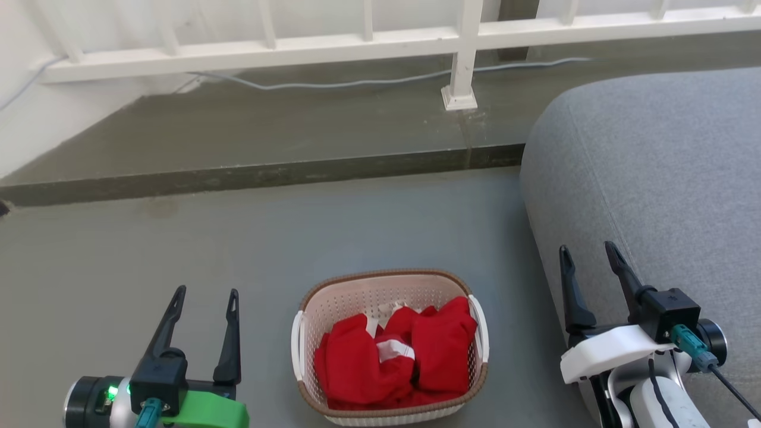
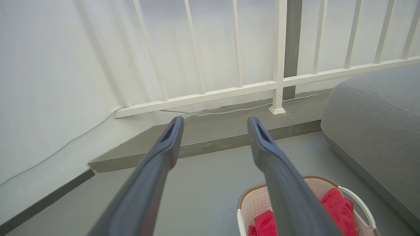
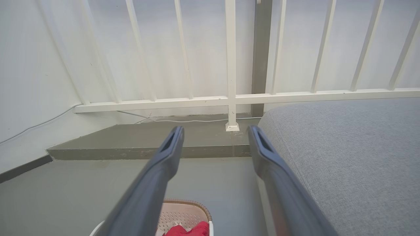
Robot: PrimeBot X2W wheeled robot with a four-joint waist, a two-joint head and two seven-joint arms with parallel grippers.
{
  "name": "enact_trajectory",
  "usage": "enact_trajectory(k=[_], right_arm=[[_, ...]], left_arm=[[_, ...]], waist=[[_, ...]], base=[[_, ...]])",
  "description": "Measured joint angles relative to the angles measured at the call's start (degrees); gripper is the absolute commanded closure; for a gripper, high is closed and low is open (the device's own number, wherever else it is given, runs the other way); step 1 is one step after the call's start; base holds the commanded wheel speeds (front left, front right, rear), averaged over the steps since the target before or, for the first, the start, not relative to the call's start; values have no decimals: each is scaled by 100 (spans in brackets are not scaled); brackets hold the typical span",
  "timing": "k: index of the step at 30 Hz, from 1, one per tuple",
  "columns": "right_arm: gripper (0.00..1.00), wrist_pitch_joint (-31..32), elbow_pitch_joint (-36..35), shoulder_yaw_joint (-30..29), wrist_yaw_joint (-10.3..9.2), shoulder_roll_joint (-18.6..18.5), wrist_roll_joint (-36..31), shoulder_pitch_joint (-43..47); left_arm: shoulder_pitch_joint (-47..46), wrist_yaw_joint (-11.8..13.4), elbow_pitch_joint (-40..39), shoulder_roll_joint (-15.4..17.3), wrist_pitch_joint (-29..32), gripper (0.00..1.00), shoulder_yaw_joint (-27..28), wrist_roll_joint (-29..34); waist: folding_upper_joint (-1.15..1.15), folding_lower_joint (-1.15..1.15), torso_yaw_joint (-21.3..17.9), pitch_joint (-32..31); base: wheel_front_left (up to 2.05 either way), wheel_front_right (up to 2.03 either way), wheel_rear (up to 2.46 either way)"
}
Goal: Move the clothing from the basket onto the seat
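Note:
Red clothing with white trim lies bunched in the cream perforated basket, which stands on the grey floor at the bottom centre of the head view. The large grey seat fills the right side. My left gripper hangs open to the left of the basket, nothing between its fingers. My right gripper is open too, to the right of the basket, over the seat's near edge. The left wrist view shows the basket and clothing at the lower right; the right wrist view shows the basket low down and the seat.
A raised concrete step runs across behind the basket, with a white railing and a pale cable on it. A white wall closes off the left. Bare grey floor lies around the basket.

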Motion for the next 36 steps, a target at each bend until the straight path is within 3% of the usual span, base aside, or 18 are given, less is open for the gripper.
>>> enact_trajectory(k=[15, 36], right_arm=[[0, -2, -344, -90, 66, 0, -14, -530], [0, -10, -750, -737, -2, -135, -13, -1653]], left_arm=[[-332, -85, -92, 93, 0, 0, 73, 11], [-1831, -491, 1001, 102, 29, 0, -333, 205]], waist=[[0, 0, -72, 859], [0, 0, -328, 2531]], base=[[0, 0, 0], [0, 0, 0]])
